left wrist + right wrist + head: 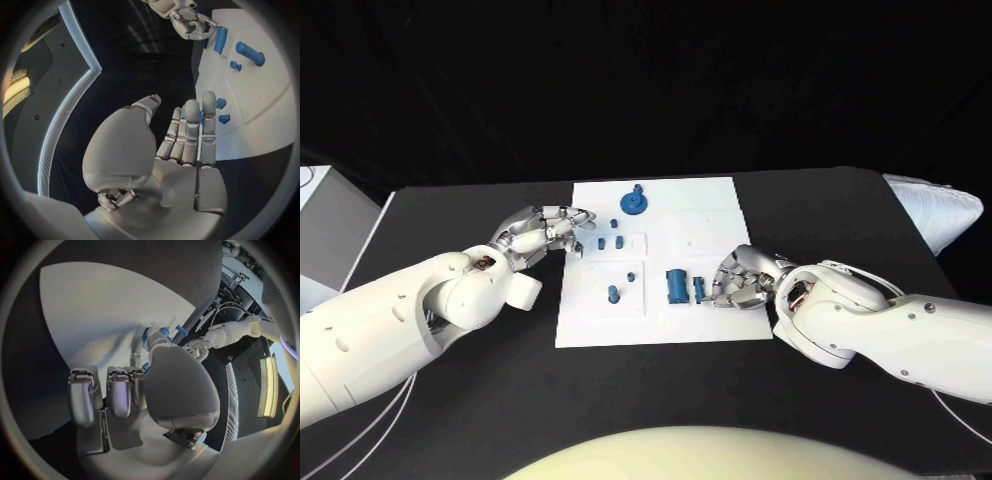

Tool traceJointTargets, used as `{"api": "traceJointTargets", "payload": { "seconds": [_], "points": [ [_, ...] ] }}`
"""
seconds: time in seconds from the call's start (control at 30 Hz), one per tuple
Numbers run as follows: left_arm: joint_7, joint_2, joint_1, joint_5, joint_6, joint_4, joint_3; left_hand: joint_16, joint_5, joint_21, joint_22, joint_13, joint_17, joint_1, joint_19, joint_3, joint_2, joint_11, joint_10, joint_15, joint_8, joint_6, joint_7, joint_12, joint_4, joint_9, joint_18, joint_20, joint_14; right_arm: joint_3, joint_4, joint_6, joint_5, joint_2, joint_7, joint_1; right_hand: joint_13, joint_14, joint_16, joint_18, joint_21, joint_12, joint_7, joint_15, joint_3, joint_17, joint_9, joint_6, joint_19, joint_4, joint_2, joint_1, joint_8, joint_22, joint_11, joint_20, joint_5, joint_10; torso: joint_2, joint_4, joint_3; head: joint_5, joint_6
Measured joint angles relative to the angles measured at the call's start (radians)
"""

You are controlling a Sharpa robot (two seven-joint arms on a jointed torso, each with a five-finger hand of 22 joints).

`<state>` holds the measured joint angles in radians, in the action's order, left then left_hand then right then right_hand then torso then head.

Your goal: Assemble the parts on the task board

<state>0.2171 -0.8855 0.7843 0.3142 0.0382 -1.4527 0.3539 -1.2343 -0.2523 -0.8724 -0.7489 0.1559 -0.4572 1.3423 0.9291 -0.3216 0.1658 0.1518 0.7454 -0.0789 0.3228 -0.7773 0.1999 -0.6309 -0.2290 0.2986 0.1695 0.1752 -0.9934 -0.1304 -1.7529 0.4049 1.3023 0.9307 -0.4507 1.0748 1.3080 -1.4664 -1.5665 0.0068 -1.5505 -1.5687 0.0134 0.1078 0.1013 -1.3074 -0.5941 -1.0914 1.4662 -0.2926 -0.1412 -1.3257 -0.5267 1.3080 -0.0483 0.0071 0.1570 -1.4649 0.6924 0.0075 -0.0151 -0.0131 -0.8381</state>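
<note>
Nearest the head camera, the two white arms reach in toward the white task board lying in the middle of the black table. At the board's right edge the right hand has its curled fingertips at the right side of a small blue part, just beside a taller blue block — whether the fingers truly pinch that part cannot be told. At the board's left edge the left hand holds nothing; the left wrist view shows its fingers straight and side by side, the thumb apart. A blue gear-like disc sits near the board's far edge, two short blue pegs lie near the left hand, and a longer blue pin rests in the board's near-left area.
</note>
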Motion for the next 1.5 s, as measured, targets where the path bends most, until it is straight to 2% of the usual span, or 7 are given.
{"api": "traceJointTargets", "payload": {
  "seconds": [0.33,0.57,1.0,1.17,1.23,1.33,1.5],
  "points": [
    [0.0,0.0,0.0,0.0,0.0,0.001,0.0,0.0,0.0,0.004,0.001,0.0,0.0,0.004,0.0,0.003,-0.004,-0.004,-0.004,0.0,0.0,0.0,0.0,0.0,-0.003,0.0,0.0,0.0,0.0,0.0,0.012,-0.006,0.003,-0.014,-0.018,0.0,0.0,0.0,0.0,0.0,0.0,0.0,-0.004,0.0,0.0,0.0,-0.007,0.004,0.0,0.0,0.013,0.013,-0.005,0.0,0.0,0.0,-0.007,0.0,0.0,0.0001,-0.0002,0.001,-0.002],
    [-0.001,0.0,0.0,0.0,0.0,0.001,0.0,0.0,0.0,0.004,0.001,0.001,0.0,0.004,0.0,0.004,-0.004,-0.004,-0.004,0.0,0.004,0.0,0.0,0.0,-0.004,0.0,0.0,0.0,0.0,0.002,0.015,-0.03,-0.007,-0.015,-0.024,0.001,0.0,0.0,0.0,0.0,0.007,0.0,-0.004,0.0,0.002,0.0,-0.01,0.004,0.0,0.003,-0.011,-0.011,-0.006,0.0,-0.002,0.0,-0.01,-0.002,-0.001,-0.0005,-0.0001,0.0,-0.004],
    [-0.001,0.001,0.0,0.0,0.0,0.002,0.0,0.0,0.0,0.004,0.001,0.001,0.0,0.004,0.0,0.004,-0.004,0.0,-0.007,0.0,0.005,0.0,0.0,-0.004,-0.004,0.0,0.0,0.0,0.0,0.001,-0.005,-0.031,-0.057,0.004,-0.002,0.001,0.0,0.0,0.0,0.0,0.025,0.0,-0.004,0.0,0.002,0.0,-0.011,0.012,0.0,0.003,-0.022,-0.021,-0.006,0.0,-0.004,0.0,0.03,-0.004,-0.001,-0.0003,0.0003,0.0,-0.003],
    [0.002,0.001,0.0,0.0,0.001,0.002,0.0,0.0,0.0,0.004,0.001,0.001,0.0,0.004,0.0,0.004,-0.004,0.0,-0.007,0.0,0.005,0.0,0.0,-0.004,-0.004,0.0,0.0,0.0,0.0,0.001,-0.002,-0.015,-0.11,0.025,0.062,0.006,0.0,0.0,0.0,0.0,0.108,0.02,0.016,0.0,0.002,0.0,-0.007,0.046,0.0,0.003,-0.024,-0.024,0.012,0.0,0.0,0.0,0.039,0.0,-0.002,-0.0005,0.0009,0.001,-0.002],
    [0.005,0.002,0.0,-0.001,0.002,0.003,0.0,0.0,0.0,0.004,0.001,0.001,0.0,0.004,0.0,0.004,-0.004,0.0,-0.007,0.0,0.005,0.0,0.0,-0.004,-0.004,0.0,0.0,0.0,0.0,0.002,0.007,-0.008,-0.14,0.032,0.103,0.01,0.0,0.001,0.0,0.016,0.146,0.037,0.022,-0.006,0.002,0.0,-0.003,0.057,0.0,0.003,-0.032,-0.032,0.021,0.0,0.007,0.0,0.051,-0.003,-0.003,-0.0011,0.0012,0.001,0.0],
    [0.013,0.005,0.0,-0.006,0.005,0.005,0.0,0.0,0.0,0.004,0.001,0.003,0.001,0.009,0.0,0.004,-0.009,0.0,-0.007,-0.004,0.005,0.0,0.0,-0.011,-0.004,0.0,0.0,0.0,0.004,0.003,0.033,0.007,-0.207,0.041,0.19,0.019,0.0,0.0,0.0,0.016,0.176,0.049,0.027,-0.011,0.004,0.0,0.001,0.064,0.0,0.005,-0.031,-0.048,0.03,-0.001,0.011,0.0,0.066,0.0,-0.005,-0.0018,0.0017,0.001,0.004],
    [0.036,0.016,-0.001,-0.021,0.021,0.017,0.0,0.0,0.0,0.008,0.002,0.008,0.003,0.015,0.0,0.007,-0.015,-0.005,0.014,0.0,0.012,0.0,0.0,-0.028,-0.013,-0.002,0.0,0.0,0.007,0.005,0.104,0.037,-0.34,0.033,0.335,0.034,0.0,0.001,0.034,0.043,0.337,0.146,0.05,-0.029,0.043,0.0,0.019,0.098,0.0,0.009,-0.029,-0.094,0.073,-0.001,0.031,0.015,0.093,-0.001,-0.012,-0.0042,0.0049,0.0,0.014]
  ]
}}
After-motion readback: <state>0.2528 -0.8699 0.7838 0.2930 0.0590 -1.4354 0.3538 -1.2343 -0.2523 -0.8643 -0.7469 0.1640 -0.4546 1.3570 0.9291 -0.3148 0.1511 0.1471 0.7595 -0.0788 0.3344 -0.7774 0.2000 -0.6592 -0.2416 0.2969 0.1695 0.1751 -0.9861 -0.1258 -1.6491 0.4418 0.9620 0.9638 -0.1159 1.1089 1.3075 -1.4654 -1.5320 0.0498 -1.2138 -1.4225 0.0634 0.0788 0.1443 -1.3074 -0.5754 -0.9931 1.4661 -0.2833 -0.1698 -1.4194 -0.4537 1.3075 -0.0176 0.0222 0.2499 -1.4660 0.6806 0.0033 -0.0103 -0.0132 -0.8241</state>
